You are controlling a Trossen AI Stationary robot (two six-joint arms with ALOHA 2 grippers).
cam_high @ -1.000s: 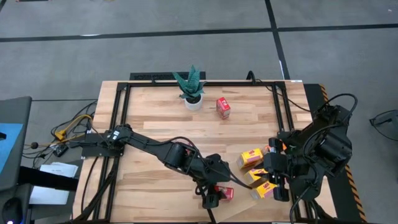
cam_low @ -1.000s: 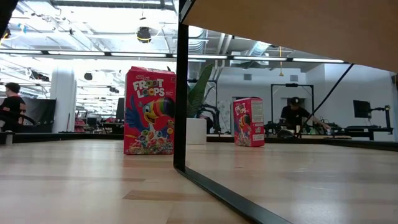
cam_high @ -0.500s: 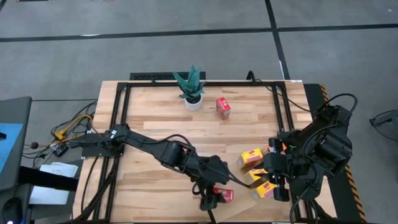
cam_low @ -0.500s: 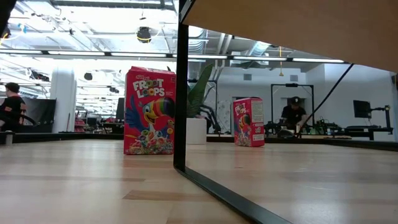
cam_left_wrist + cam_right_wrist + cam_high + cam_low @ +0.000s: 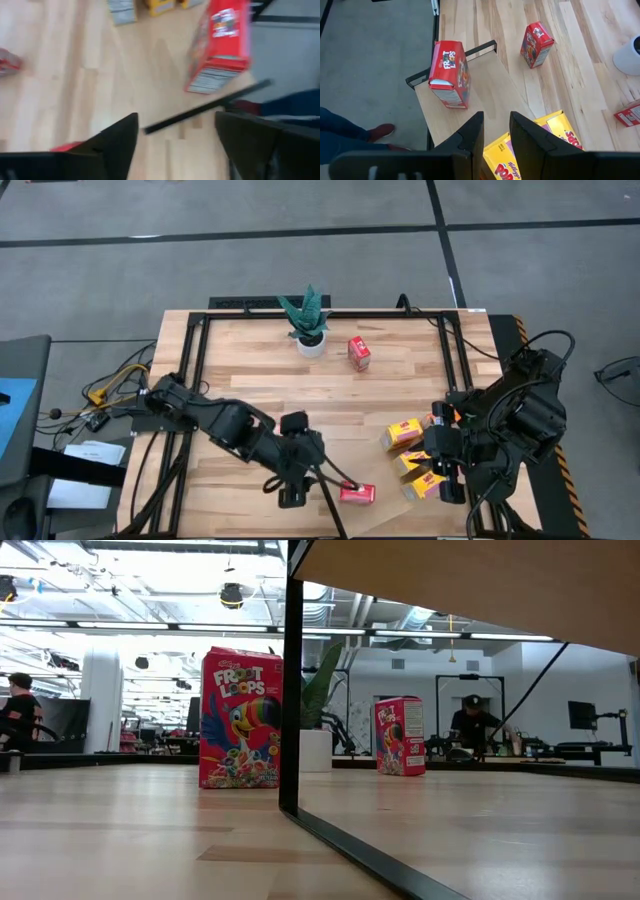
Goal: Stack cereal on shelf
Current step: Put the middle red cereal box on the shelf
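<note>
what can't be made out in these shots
1. High view: the right gripper covers part of the yellow boxes, so their count is unclear.
2. Left wrist view: blur leaves the print on the red box unreadable.
3. Low view: a dark post cuts off one edge of the Froot Loops box.

My tabletop (image 5: 250, 375) is planked pale wood, the shelf (image 5: 485, 95) smoother wood, the cereal boxes (image 5: 240, 718) glossy printed cardboard.
</note>
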